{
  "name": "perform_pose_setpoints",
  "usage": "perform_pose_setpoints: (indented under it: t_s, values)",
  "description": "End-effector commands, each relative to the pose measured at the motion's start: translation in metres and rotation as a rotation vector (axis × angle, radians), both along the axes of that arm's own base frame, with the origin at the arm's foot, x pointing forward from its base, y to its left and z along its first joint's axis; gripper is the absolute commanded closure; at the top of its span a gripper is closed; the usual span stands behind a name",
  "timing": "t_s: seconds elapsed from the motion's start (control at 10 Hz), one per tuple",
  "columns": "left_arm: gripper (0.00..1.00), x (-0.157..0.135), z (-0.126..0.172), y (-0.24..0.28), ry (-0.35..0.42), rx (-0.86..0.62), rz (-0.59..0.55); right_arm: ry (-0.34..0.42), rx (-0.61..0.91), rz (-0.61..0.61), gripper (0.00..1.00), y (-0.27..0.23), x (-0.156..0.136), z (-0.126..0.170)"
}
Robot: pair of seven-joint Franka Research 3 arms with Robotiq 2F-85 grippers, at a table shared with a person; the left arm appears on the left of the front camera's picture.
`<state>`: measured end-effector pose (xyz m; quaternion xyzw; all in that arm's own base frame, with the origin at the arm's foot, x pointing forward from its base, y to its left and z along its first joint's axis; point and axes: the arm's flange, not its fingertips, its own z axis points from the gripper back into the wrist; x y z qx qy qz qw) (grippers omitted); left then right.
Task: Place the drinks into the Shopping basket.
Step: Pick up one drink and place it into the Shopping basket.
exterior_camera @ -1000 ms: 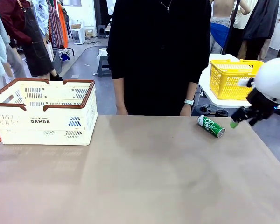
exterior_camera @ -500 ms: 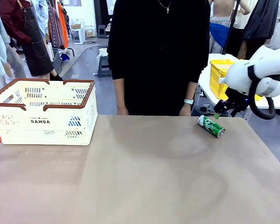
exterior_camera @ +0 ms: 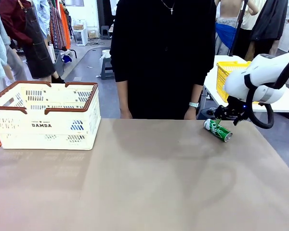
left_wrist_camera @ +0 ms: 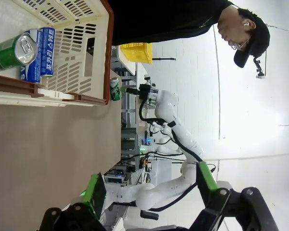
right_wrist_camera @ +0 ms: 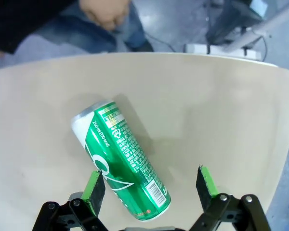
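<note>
A green drink can point(exterior_camera: 217, 130) lies on its side near the table's far right edge. My right gripper point(exterior_camera: 227, 113) hovers just above and behind it. In the right wrist view the can point(right_wrist_camera: 123, 161) lies slantwise, its lower end between the open fingers of my right gripper point(right_wrist_camera: 150, 187), nearer the left pad and untouched. The cream Shopping basket point(exterior_camera: 43, 115) stands at the far left. Inside the basket point(left_wrist_camera: 107, 57) lie a green can point(left_wrist_camera: 9, 50) and a blue carton point(left_wrist_camera: 41, 53). My left gripper point(left_wrist_camera: 151, 185) is open and holds nothing, back from the basket.
A person in black point(exterior_camera: 164, 57) stands at the far edge, one hand point(right_wrist_camera: 106, 12) just beyond the table behind the can. A yellow mesh basket point(exterior_camera: 231, 77) sits on a white side table to the right. The table edge runs close to the can.
My right arm has swung in from the right edge to a spot over the green can. The can and basket have not moved.
</note>
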<state>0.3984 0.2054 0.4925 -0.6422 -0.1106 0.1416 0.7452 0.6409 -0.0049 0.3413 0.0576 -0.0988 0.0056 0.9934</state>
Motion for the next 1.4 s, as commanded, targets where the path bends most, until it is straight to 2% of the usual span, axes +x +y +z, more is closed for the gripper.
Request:
perform_pose_setpoints:
  t_s: [0.0, 0.2, 0.3, 0.5, 0.8, 1.2, 1.3]
  values:
    - [0.00, -0.003, 0.002, 0.000, -0.005, 0.002, -0.008, -0.017, -0.035, 0.055, 0.00, 0.011, 0.008, 0.006]
    - [0.00, -0.003, 0.002, 0.000, -0.005, 0.002, -0.008, 0.019, -0.079, 0.331, 0.00, 0.010, 0.015, -0.002]
    - [0.00, -0.003, 0.002, 0.000, -0.005, 0.002, -0.008, 0.005, -0.103, 0.423, 0.00, 0.011, 0.016, -0.006]
    - [0.00, -0.003, 0.002, 0.000, -0.005, 0.002, -0.008, -0.071, -0.146, 0.553, 0.00, 0.016, 0.015, -0.008]
    - [0.00, -0.003, 0.002, 0.000, -0.005, 0.002, -0.008, -0.043, -0.120, 0.613, 0.00, 0.021, 0.019, -0.015]
    - [0.00, -0.003, 0.002, 0.000, -0.005, 0.002, -0.008, -0.061, -0.137, 0.647, 0.00, 0.024, 0.025, -0.036]
    - [0.00, -0.003, 0.002, 0.000, -0.005, 0.002, -0.008, -0.086, -0.146, 0.633, 0.00, 0.024, 0.025, -0.040]
